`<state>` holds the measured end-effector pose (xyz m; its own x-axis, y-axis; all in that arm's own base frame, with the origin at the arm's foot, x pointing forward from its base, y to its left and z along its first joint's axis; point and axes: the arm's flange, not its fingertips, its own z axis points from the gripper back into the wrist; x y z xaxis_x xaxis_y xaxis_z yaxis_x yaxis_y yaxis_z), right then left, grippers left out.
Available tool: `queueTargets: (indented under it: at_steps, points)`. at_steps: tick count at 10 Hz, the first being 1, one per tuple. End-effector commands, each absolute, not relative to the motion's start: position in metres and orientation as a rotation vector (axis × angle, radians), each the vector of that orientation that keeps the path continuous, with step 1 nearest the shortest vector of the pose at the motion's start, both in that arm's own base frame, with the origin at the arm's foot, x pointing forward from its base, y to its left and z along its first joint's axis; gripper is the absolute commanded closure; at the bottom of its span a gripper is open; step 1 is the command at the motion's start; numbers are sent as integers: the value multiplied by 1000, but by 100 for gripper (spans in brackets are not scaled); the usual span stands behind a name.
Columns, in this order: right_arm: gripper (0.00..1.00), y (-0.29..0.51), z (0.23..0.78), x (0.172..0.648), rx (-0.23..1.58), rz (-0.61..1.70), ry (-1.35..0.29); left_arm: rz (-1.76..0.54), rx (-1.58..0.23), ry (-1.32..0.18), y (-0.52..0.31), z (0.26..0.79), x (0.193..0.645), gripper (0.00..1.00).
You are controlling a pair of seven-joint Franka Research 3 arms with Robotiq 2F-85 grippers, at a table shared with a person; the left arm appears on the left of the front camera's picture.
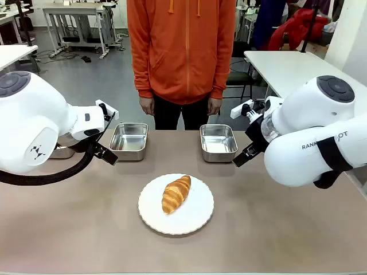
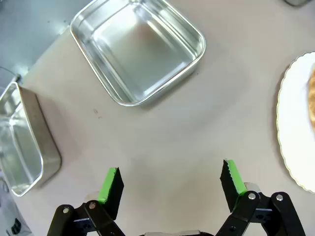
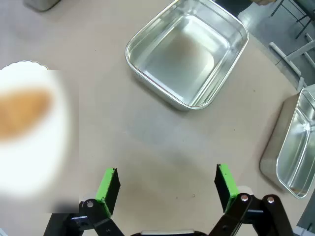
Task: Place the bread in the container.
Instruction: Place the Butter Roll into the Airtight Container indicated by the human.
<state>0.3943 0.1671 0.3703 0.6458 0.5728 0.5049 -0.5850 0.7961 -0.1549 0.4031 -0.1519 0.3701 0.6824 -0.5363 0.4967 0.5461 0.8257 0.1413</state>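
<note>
The left hand (image 2: 171,179) hangs wide open and empty over the table (image 2: 197,128), with an empty steel tray (image 2: 138,49) just ahead of it. The right hand (image 3: 166,182), equally spread and empty, faces a second tray (image 3: 187,54). The croissant (image 1: 176,193) lies untouched on the white plate (image 1: 198,220) between the hands, likely reachable by either.

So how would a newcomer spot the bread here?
On the table, nearer the robot than the steel trays, sits a round white plate. The bread lies on it: a glossy golden-brown croissant, the only food; the trays are empty.
</note>
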Motion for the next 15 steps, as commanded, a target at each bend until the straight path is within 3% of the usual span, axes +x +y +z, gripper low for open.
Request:
queueTargets:
  at_steps: [1,10,15]
  points:
    - [0,167,370,394,23,659,-567,-607,-19,-551,-152,370,403,0]
    - [0,167,370,394,22,659,-566,-609,-18,-551,-153,370,403,0]
    - [0,114,494,418,75,673,-685,-736,-132,-586,-95,500,423,0]
